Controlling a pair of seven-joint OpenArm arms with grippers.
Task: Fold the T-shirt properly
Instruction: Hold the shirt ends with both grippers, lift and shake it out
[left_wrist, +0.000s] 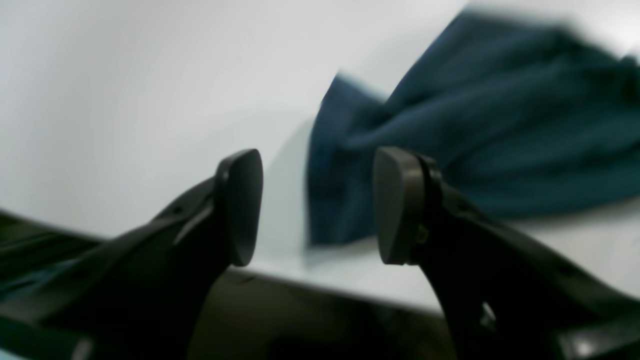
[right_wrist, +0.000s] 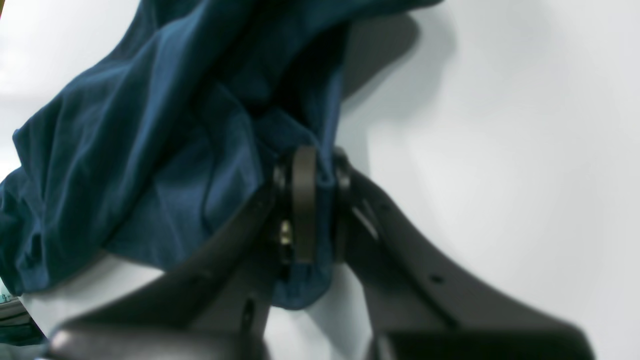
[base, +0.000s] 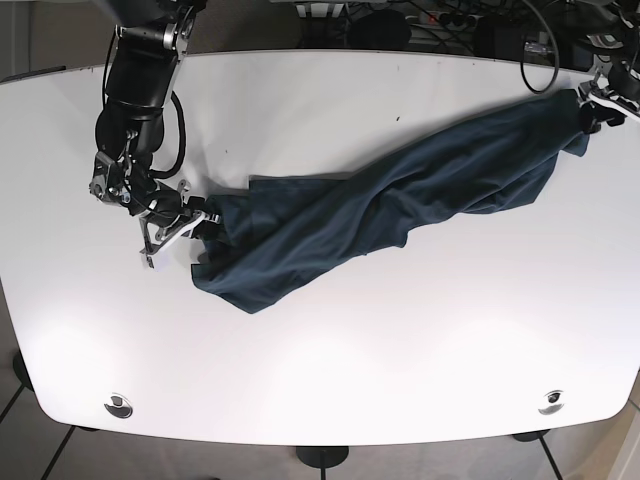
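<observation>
A dark blue T-shirt (base: 400, 205) lies stretched in a crumpled band across the white table (base: 320, 340), from the left middle to the far right corner. My right gripper (base: 205, 222) is at its left end and is shut on a fold of the fabric (right_wrist: 322, 200); the rest of the shirt (right_wrist: 150, 150) lies bunched on the table beyond the fingers. My left gripper (left_wrist: 317, 205) is open and empty, just off the table's edge. The shirt's other end (left_wrist: 500, 125) lies blurred beyond its fingertips. In the base view the left gripper (base: 592, 108) sits at that far right end.
The table's curved edge (left_wrist: 350, 280) passes just under the left gripper. Two round fittings (base: 118, 405) (base: 549, 402) sit near the front edge. Cables and gear (base: 440, 20) lie behind the table's back edge.
</observation>
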